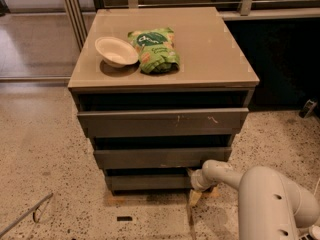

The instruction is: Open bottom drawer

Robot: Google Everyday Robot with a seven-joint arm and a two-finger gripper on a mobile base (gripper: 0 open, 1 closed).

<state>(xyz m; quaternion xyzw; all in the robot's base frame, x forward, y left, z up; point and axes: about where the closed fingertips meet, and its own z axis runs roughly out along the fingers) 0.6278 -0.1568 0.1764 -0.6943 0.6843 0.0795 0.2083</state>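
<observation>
Speckled stone floor [40, 149]; dark panel [287, 54] at rt; metal rail [280, 3] at back.

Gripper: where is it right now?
Camera view, lower right of centre: the gripper is at the right end of the bottom drawer front, under the middle drawer and just above the speckled floor.
</observation>
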